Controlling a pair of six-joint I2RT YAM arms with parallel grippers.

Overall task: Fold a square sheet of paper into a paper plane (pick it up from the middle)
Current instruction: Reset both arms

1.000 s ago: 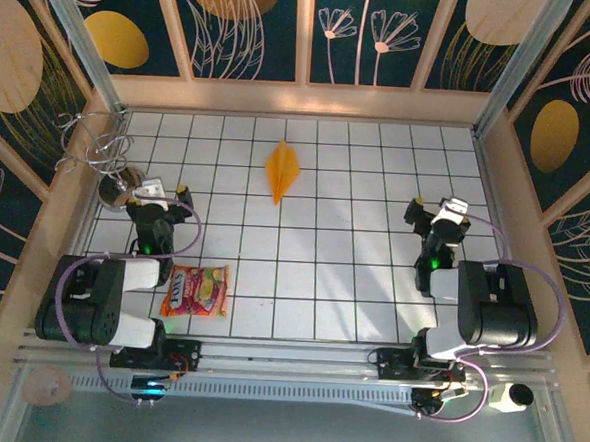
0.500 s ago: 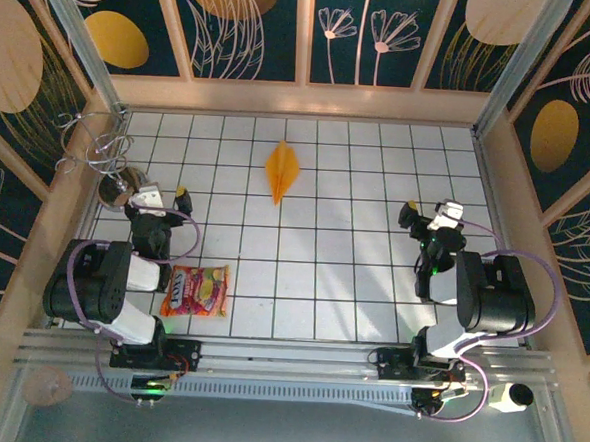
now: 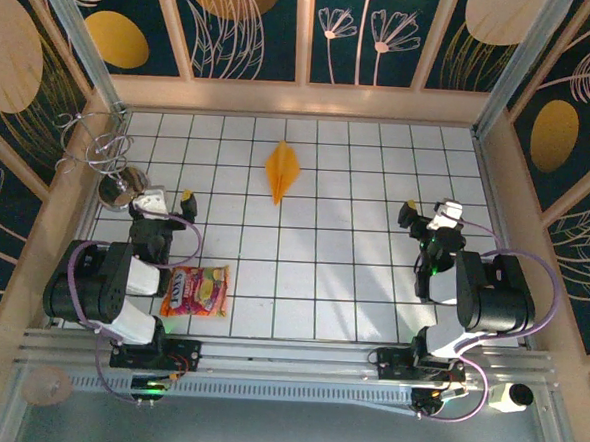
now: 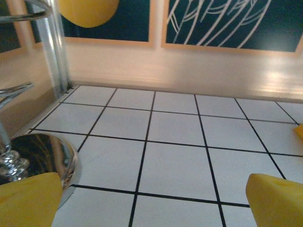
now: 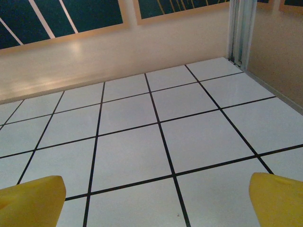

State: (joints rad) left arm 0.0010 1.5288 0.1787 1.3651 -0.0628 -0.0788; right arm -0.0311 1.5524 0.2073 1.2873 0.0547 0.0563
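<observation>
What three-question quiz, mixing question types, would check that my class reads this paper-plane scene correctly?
1. True or false: the paper plane is held by the right gripper.
2. Seen from above, the snack packet lies: A) near-left, B) near-right, C) far-centre.
3. Fill in: the left gripper holds ____.
Key: 1 false, the plane lies free, away from both grippers; 2 A; 3 nothing, the gripper is open.
</observation>
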